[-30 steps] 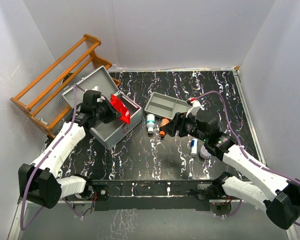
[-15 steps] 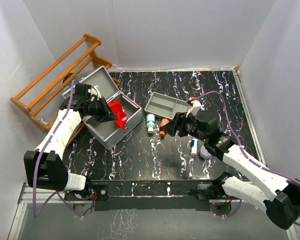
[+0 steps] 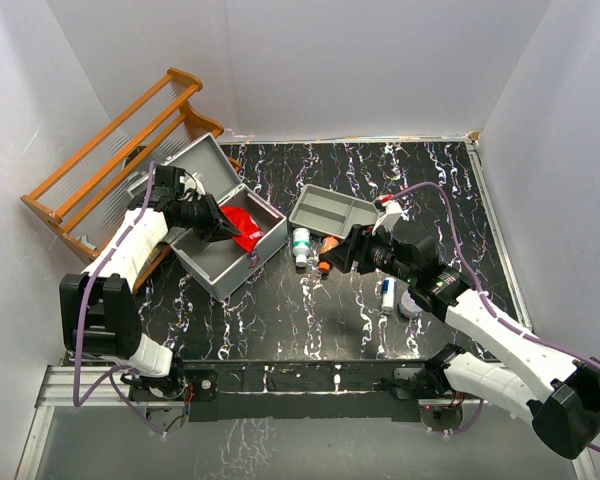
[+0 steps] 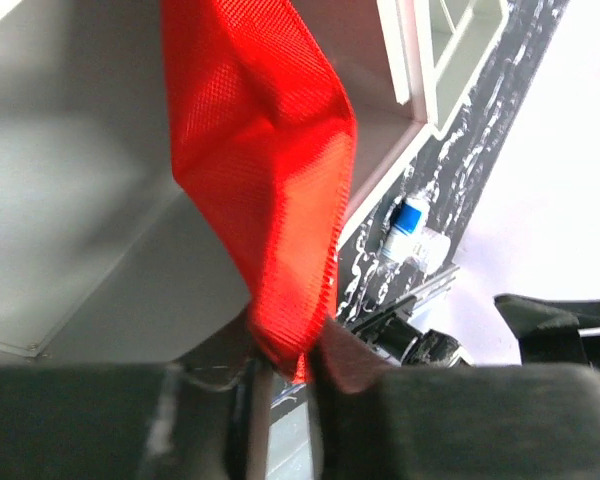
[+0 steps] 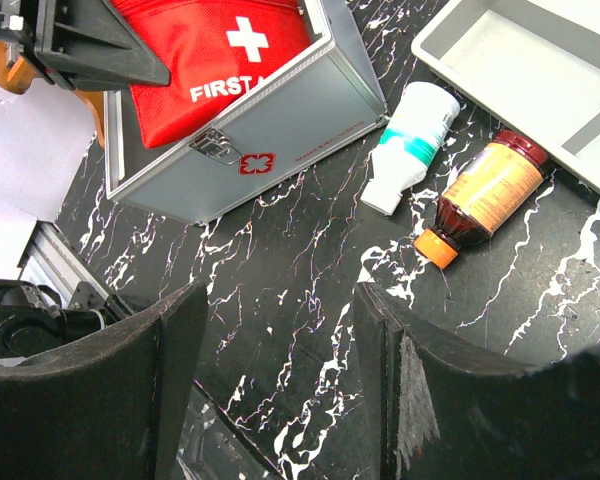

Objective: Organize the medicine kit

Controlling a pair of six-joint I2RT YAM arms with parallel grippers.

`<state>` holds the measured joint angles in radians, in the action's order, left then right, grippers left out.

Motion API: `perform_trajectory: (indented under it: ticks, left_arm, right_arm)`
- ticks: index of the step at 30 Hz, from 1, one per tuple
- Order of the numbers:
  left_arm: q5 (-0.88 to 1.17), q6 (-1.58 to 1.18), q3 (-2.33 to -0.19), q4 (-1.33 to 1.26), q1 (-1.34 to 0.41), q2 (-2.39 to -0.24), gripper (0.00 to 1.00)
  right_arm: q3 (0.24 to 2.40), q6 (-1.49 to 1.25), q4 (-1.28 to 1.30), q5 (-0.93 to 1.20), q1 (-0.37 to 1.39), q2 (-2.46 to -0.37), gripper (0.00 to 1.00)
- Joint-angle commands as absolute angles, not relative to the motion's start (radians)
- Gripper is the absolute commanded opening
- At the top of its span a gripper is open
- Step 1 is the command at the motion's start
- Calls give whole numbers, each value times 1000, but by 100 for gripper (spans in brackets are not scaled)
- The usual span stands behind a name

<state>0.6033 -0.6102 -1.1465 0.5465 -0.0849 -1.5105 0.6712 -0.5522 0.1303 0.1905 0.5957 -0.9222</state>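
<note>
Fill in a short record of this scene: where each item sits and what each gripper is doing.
medicine kit: lid open, on the table
red pouch: in the kit, poking above its front wall
left gripper: pinching the pouch's edge
right gripper: open, empty, above the table
grey tray: nothing seen inside
white bottle: lying beside the amber bottle, near the tray
</note>
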Motion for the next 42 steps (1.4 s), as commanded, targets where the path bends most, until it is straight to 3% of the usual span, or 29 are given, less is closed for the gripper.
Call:
perform_trajectory:
  ticks: [1,3,6,13,21,30,42]
  left_arm:
    - [480,-593,-1187,607,-69,-1501,28]
    - [412,-575,-1190,644,-69,-1477,40]
    - [317,-546,-1191,709,-69,-1420,47]
    - [107,-473,-1229,834,-69,-1331,53]
    - [254,-402,-1197,730,-91,-1256,56]
    - [413,-377,-1092,560,-153,-1104,63]
    - [307,-315,-1081,506,-153,-916,75]
  right_arm:
    - [680,-555,86,201,604,-913,57]
    - [677,-555,83,201,603,-912,57]
    - [676,-555,77,201,604,-916,57]
    - [682,-552,80,165,606,-925,57]
    - [704,-622,172,-25,606,-970,57]
    - [799,-770,275,-173,606,-1183,57]
    - [1017,-731,305,-208,610,-1555,60]
